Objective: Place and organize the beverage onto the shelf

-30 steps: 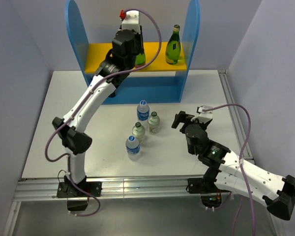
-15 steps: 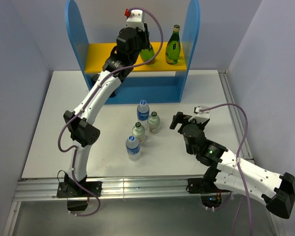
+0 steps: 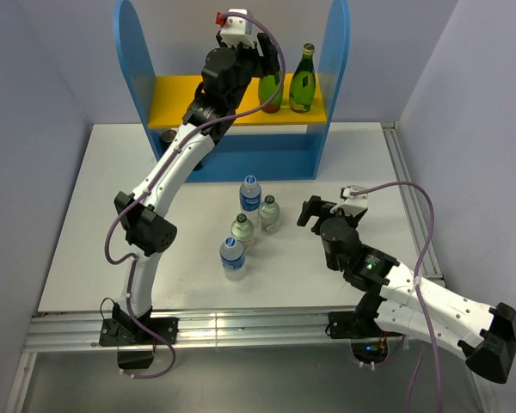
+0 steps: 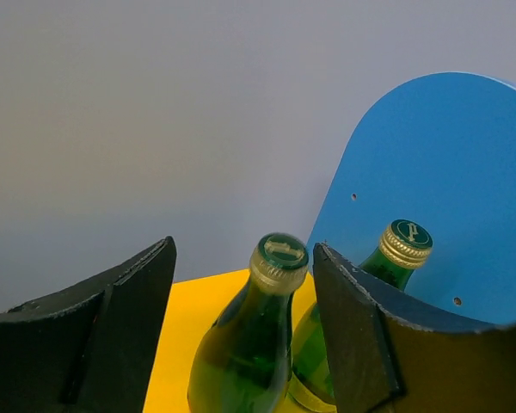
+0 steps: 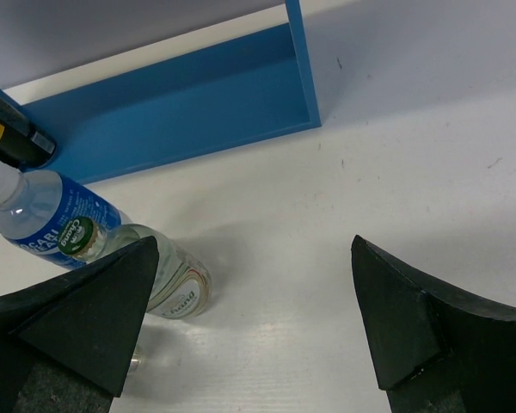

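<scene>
Seeing left gripper [image 4: 242,258] up at the shelf [image 3: 258,155], over the yellow upper board [image 3: 176,99]. Reading it as released: fingers [image 4: 112,327] spread either side of 1 green bottle [image 4: 254,344], gaps visible on both sides of the neck. Standing on the board, just beside the 2nd green bottle [image 3: 303,82], near the right blue side panel [image 3: 335,52]. Counting 4 more on the table [image 3: 103,215]: 2 blue-label bottles [image 3: 250,200], 2 short clear bottles [image 3: 269,213], clustered mid-table. Seeing right gripper [image 5: 254,245] low over the table, right of that cluster, jaws wide apart, gripping nothing.
</scene>
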